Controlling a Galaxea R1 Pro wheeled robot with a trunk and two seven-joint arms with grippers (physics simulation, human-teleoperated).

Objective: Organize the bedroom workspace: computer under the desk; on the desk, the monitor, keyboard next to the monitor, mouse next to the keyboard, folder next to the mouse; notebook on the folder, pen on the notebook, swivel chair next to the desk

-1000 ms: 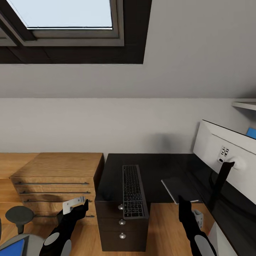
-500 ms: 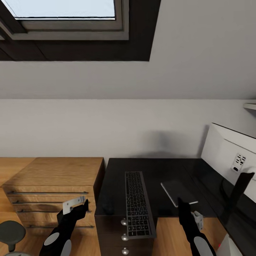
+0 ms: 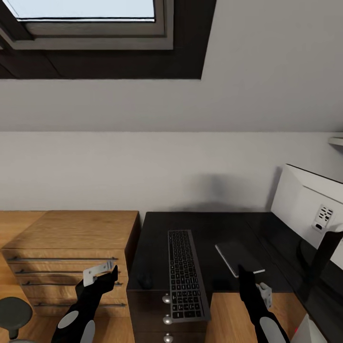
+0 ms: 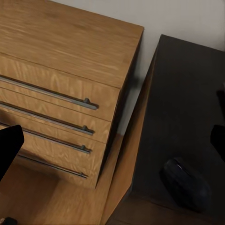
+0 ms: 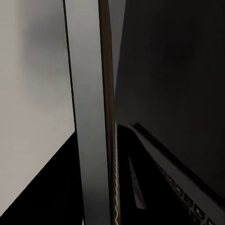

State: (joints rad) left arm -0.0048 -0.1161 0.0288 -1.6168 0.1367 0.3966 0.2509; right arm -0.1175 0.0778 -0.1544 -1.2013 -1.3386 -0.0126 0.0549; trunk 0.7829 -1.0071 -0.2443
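Observation:
The glossy black desk (image 3: 209, 228) fills the lower middle of the head view. On it, the grey keyboard (image 3: 183, 274) lies lengthwise and juts past the front edge. The dark mouse (image 3: 145, 281) (image 4: 187, 183) sits left of it, and the thin dark notebook (image 3: 238, 257) is held up to its right. The monitor (image 3: 305, 205) stands at the right with its pale back toward me. My left gripper (image 3: 102, 278) hangs open in front of the dresser. My right gripper (image 3: 250, 286) holds the notebook at the desk's front edge. The folder and pen are out of view.
A light wooden dresser (image 3: 71, 243) (image 4: 61, 61) with bar handles stands against the desk's left side. The desk's drawer unit (image 3: 166, 317) sits below the keyboard. A black armrest of the swivel chair (image 3: 14, 307) shows at lower left. A pale box corner (image 3: 307, 333) shows at lower right.
The camera has moved, so the desk and monitor now sit further right and the chair's blue folder has left the picture. Both arms keep the same pose.

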